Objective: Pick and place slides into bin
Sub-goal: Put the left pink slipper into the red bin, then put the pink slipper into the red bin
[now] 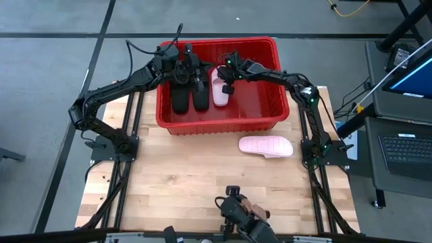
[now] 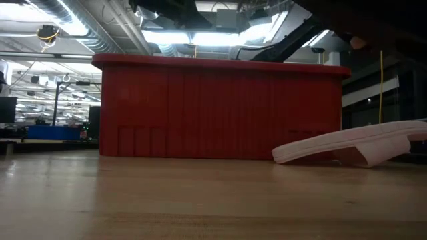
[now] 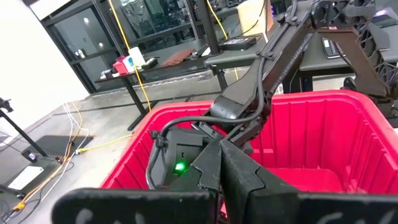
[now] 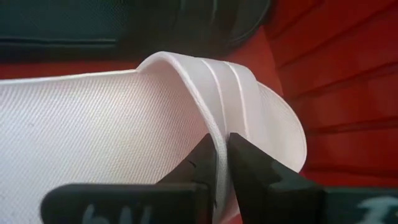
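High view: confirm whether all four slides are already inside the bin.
No: two black slides and one pink slide lie in the red bin, but a second pink slide rests on the table outside it.

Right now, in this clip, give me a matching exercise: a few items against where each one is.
Items:
1. pink slide under the right gripper
2. second pink slide
3. two black slides
4. left gripper

Places:
A. on the wooden table, outside the bin
B. side by side in the bin's left part
C. over the black slides
D. in the bin, its strap between dark fingers

Pairs: 1-D, 2-A, 3-B, 4-C
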Tool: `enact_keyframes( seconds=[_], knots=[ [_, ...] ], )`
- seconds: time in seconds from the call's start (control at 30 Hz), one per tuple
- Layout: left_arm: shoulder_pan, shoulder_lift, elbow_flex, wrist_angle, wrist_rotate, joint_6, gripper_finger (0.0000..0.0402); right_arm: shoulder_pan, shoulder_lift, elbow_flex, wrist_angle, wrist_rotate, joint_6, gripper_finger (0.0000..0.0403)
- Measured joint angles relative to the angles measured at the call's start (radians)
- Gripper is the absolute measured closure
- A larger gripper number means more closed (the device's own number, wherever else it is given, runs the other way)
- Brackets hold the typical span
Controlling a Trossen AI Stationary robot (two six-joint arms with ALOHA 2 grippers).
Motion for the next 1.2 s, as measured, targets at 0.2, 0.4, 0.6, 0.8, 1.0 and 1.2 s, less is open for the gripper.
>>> enact_keyframes(
  seconds=[0.2, 0.4, 0.6, 0.8, 1.0, 1.2],
  knots=[
    [0.0, 0.0, 0.0, 0.0, 0.0, 0.002, 0.0398, 0.001, 0.0, 0.0, -0.003, -0.011, 0.046, 0.0357],
    [0.0, 0.0, 0.0, 0.0, 0.0, 0.002, 0.0399, 0.001, -0.001, 0.0, -0.043, -0.024, 0.046, 0.0356],
    [0.0, 0.0, 0.0, 0.0, 0.0, 0.002, 0.04, 0.002, -0.003, 0.0, -0.048, -0.029, 0.049, 0.0322],
    [0.0, 0.0, 0.0, 0.0, 0.0, 0.02, 0.04, 0.016, -0.003, 0.0, -0.053, -0.026, 0.051, 0.0257],
    [0.0, 0.0, 0.0, -0.003, 0.0, 0.02, 0.0399, 0.038, -0.003, 0.052, -0.091, -0.006, 0.052, 0.0224],
    [0.0, 0.0, 0.0, -0.013, 0.0, 0.032, 0.0398, 0.047, -0.002, 0.153, -0.257, 0.007, 0.079, 0.0222]
  ],
)
